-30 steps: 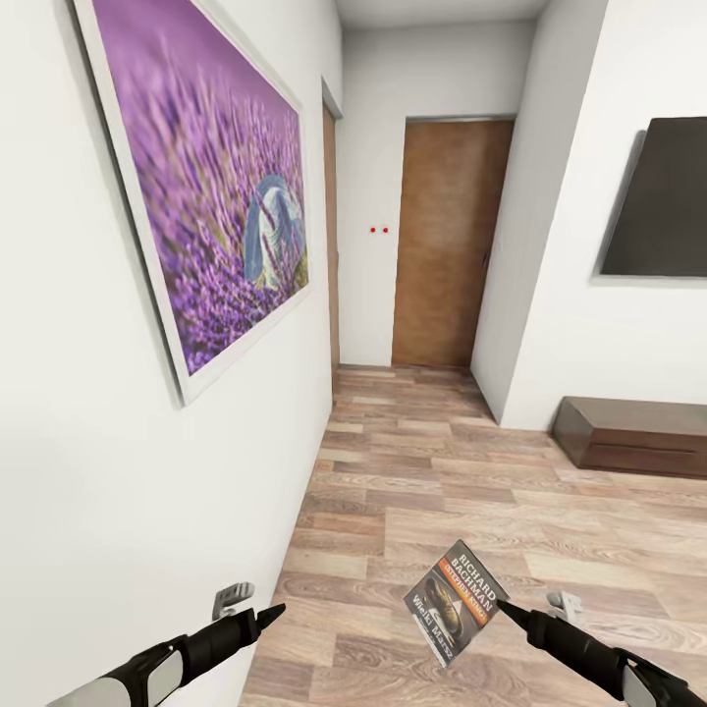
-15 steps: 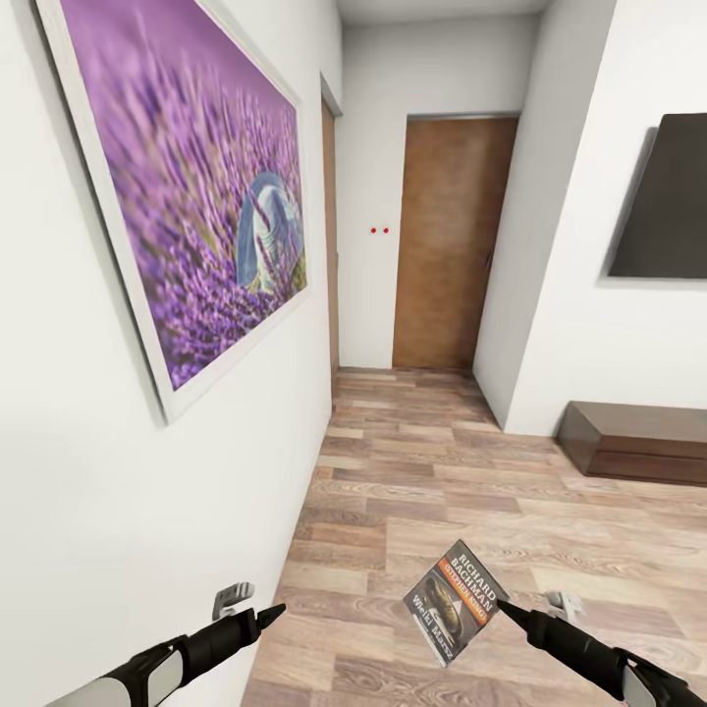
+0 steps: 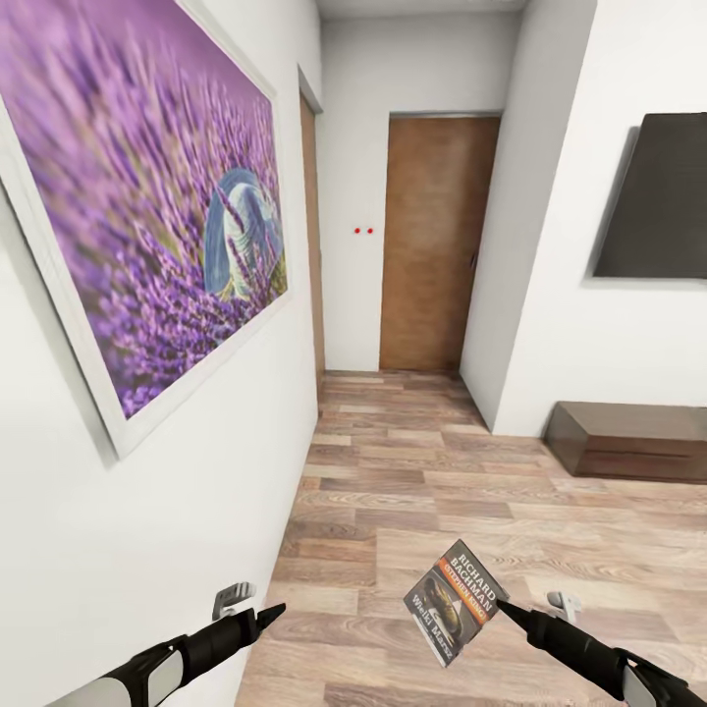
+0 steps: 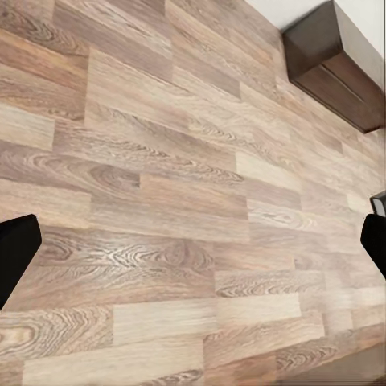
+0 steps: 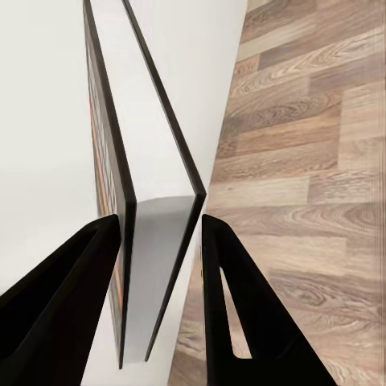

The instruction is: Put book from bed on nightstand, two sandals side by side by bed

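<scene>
Book (image 3: 455, 601) first: the paperback sits pinched at its edge in the right claw (image 3: 503, 606), held in the air over the wood-plank floor (image 3: 432, 471), cover tilted toward the head camera; the right wrist view shows the two dark fingers (image 5: 233, 297) closed on either side of its open-page corner, the pages between them. The left claw (image 3: 278, 611) reaches forward beside the white wall with nothing in it, its fingers spread wide apart in the left wrist view. Neither arm has shifted against the head camera over the last second; what has changed is the view itself, which has swung and advanced, so the purple lavender picture (image 3: 147, 226) looms larger and nearer on the left wall, while the brown door (image 3: 437, 241) and low dark cabinet (image 3: 628, 440) slide slightly (the base is moving, not the things). I judge the book is in transit, with a nightstand not yet reached.
</scene>
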